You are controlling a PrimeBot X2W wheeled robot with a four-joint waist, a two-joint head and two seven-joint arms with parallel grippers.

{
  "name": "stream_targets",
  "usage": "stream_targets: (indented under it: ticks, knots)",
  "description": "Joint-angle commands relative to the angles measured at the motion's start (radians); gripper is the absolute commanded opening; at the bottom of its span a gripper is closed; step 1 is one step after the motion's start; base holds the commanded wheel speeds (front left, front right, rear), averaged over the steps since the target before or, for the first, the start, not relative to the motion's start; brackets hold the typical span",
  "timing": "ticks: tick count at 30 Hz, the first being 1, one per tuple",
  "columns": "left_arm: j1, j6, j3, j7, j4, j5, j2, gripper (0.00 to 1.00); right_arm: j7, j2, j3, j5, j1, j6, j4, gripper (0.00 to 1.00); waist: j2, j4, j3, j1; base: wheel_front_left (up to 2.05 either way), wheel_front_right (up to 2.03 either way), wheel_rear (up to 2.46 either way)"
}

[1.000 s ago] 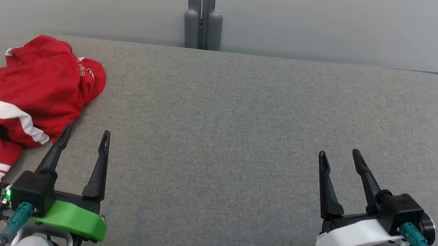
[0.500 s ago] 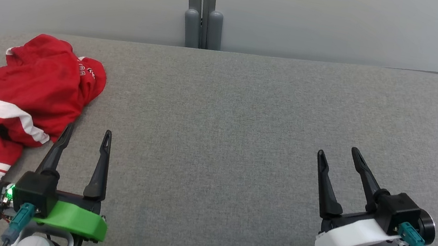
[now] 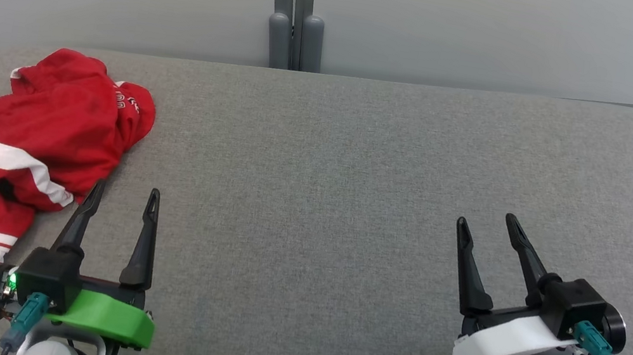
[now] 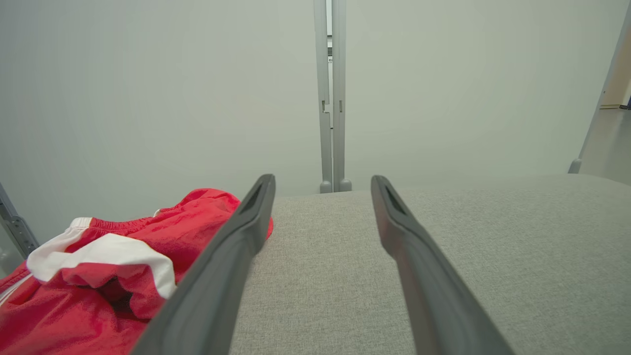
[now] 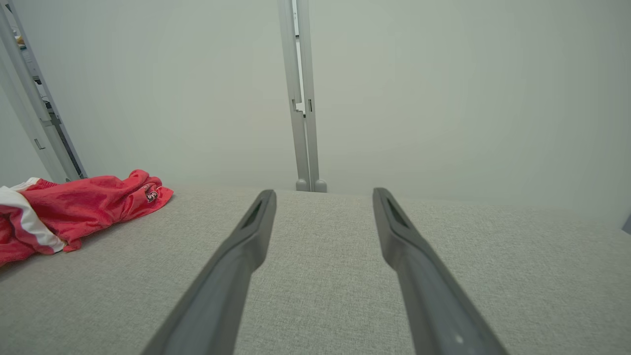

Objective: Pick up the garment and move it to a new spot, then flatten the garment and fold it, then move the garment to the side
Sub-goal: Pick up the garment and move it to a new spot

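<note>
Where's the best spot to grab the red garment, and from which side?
Probably the bunched red-and-white fold at the garment's near right edge. Bring the open left pincer in from the table's middle, moving left and low: that ridge stands up off the table and lies nearest that pincer.

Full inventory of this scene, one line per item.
red and white crumpled fabric garment: one, red with white stripes, far left of the table
grey fabric-covered table: one, grey, spans the head view
grey vertical metal posts: two, grey, side by side behind the table's far edge
pale wall panels: two, off-white, either side of the posts
left gripper: one, black on green mount, lower left beside the garment, jaws open, empty
right gripper: one, black on white mount, lower right over bare table, jaws open, empty
</note>
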State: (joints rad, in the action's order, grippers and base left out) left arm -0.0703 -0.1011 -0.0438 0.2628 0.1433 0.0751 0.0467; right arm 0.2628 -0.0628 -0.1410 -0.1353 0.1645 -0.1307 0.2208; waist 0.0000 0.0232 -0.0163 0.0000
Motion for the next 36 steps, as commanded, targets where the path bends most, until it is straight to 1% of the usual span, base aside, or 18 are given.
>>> stream_targets:
  ticks: [1, 5, 9, 28, 32, 36]
  knots:
    - [-0.007, 0.007, 0.003, 0.003, 0.005, 0.016, 0.007, 1.00, 0.003, -0.001, -0.003, -0.009, 0.001, 0.000, -0.001, 1.00, 0.0000, 0.005, -0.001, 0.0000, 0.00, 0.00, 0.00]
    - [-0.017, 0.016, 0.009, 0.003, 0.013, 0.032, 0.007, 1.00, 0.003, -0.003, -0.010, -0.023, -0.001, 0.000, -0.007, 1.00, 0.0000, 0.029, -0.005, 0.0000, 0.00, 0.00, 0.00]
    - [-0.020, 0.024, 0.018, 0.003, 0.022, 0.055, 0.007, 1.00, 0.003, -0.007, -0.021, -0.040, -0.006, 0.000, -0.012, 1.00, 0.0000, 0.069, -0.008, 0.0000, 0.00, 0.00, 0.00]
    - [-0.010, 0.035, 0.054, 0.002, 0.068, 0.126, 0.006, 1.00, 0.003, -0.023, -0.092, -0.111, -0.021, 0.000, -0.010, 1.00, 0.0000, 0.375, -0.009, 0.0000, 0.00, 0.00, 0.00]
    - [-0.003, 0.028, 0.055, 0.002, 0.077, 0.130, 0.006, 1.00, 0.003, -0.027, -0.096, -0.117, -0.027, 0.000, -0.008, 1.00, 0.0000, 0.421, 0.000, 0.0000, 0.00, 0.00, 0.00]
    - [0.004, 0.026, 0.060, 0.002, 0.083, 0.133, 0.006, 1.00, 0.003, -0.027, -0.094, -0.119, -0.036, 0.000, -0.014, 1.00, 0.0000, 0.443, 0.012, 0.0000, 0.00, 0.00, 0.00]
